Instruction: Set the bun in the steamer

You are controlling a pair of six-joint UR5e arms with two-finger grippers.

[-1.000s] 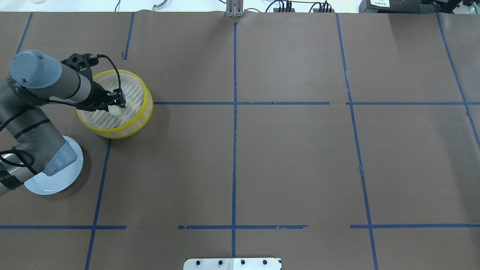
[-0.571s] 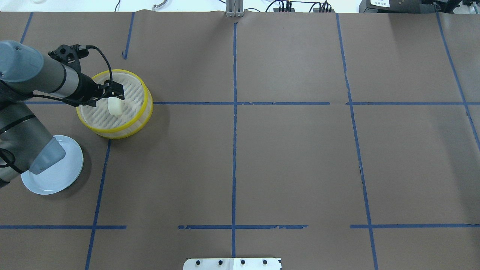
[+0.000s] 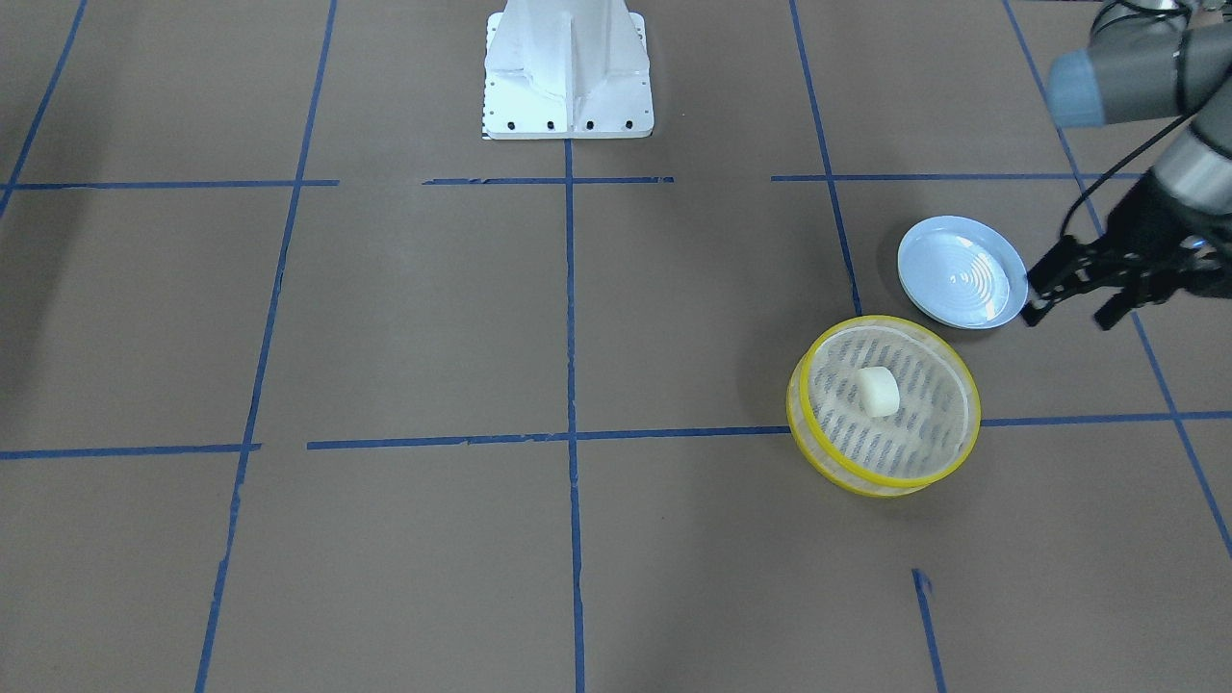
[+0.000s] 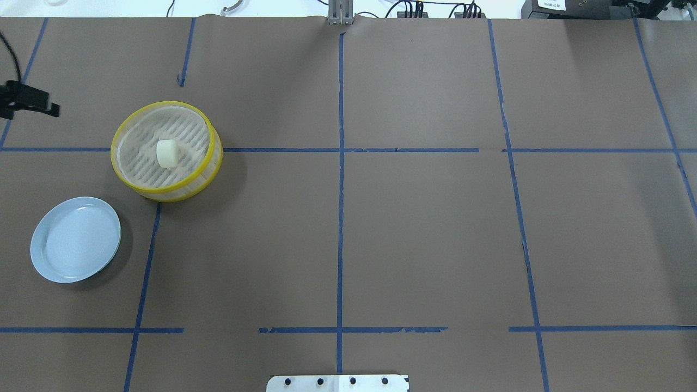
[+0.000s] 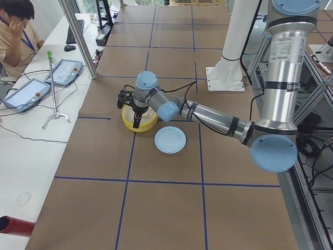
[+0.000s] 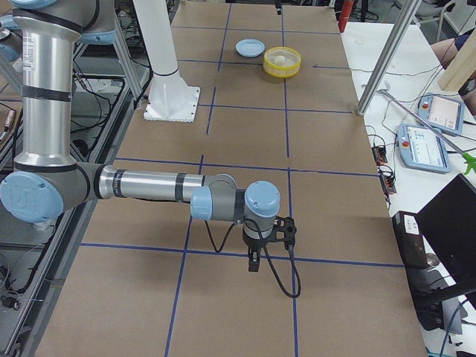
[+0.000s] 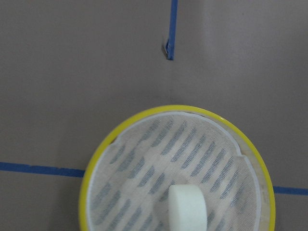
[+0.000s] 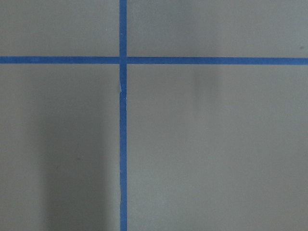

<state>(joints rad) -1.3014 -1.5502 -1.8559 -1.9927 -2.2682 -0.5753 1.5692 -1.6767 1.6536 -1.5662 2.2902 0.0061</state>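
The table is seen steeply from above by the overhead and front-facing views, from opposite sides. The steamer is shown close by the left wrist view, shared with both.

We are in a robotics lab. Beside the taped brown surface we see teach pendants and a seated operator.

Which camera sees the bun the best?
Overhead exterior: the whole bun shows clearly, lying on the steamer floor. Front-facing shows it whole too. Left wrist is closest but cuts off its bottom. In the side views it is too small to make out. Right wrist shows only table.
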